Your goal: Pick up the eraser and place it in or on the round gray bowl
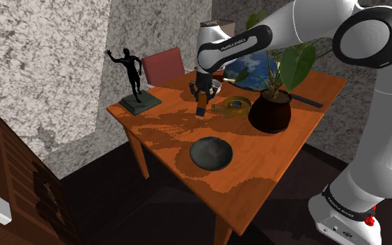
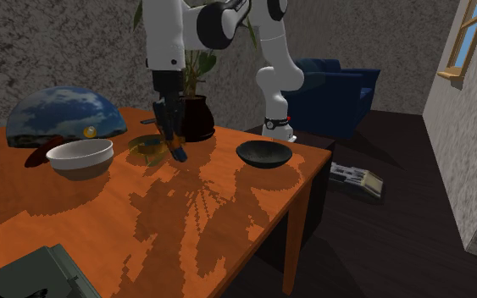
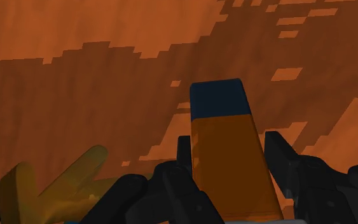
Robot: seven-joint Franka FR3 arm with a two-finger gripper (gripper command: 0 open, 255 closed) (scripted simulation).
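The white arm (image 1: 306,28) arches over the desk (image 1: 257,181), wrist pointing down, its tool (image 1: 201,102) clamped around the eraser (image 1: 202,111).

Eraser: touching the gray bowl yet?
Apart. The shoulder view shows the eraser up beside the tape roll, with a stretch of bare table plainly separating it from the bowl.
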